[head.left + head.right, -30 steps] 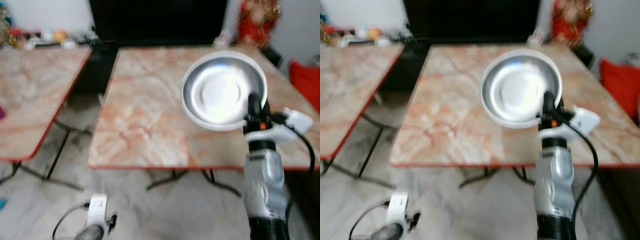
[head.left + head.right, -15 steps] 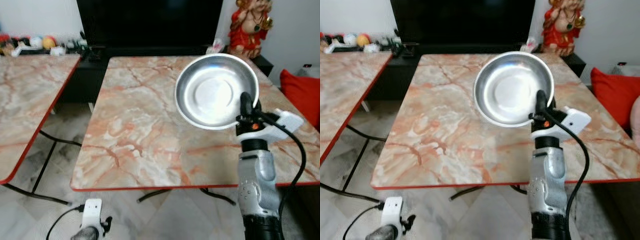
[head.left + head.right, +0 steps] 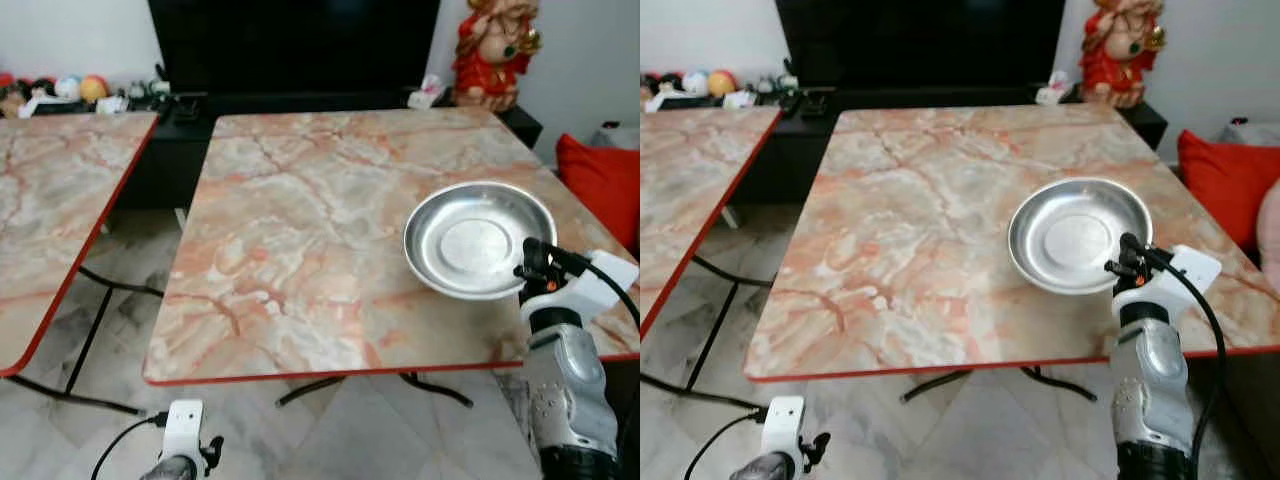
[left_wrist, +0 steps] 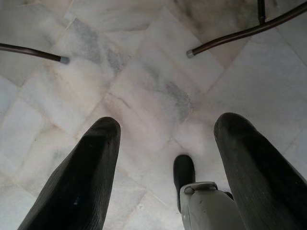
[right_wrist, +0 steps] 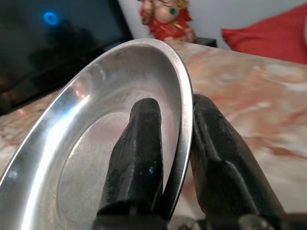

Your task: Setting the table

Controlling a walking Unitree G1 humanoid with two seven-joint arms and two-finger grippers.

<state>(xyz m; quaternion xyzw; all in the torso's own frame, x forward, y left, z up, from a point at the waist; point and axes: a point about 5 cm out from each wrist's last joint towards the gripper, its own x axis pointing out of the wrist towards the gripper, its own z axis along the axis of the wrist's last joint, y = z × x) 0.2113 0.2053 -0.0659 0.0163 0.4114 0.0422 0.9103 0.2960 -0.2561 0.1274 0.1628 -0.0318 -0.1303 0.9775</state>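
- Steel plate (image 3: 1078,235) low over surface (image 3: 920,240), near right edge, front half; open room to its left.
- Right hand (image 5: 168,158) grasping plate rim.
- Left hand (image 4: 165,167) released, above floor.
- Earlier: plate higher, tilted.

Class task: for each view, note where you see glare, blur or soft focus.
Eye views: sharp, with soft sheen on the round steel plate. Right wrist view: glare streaks on the plate's rim, background red figurine soft. Left wrist view: close black fingers blurred.
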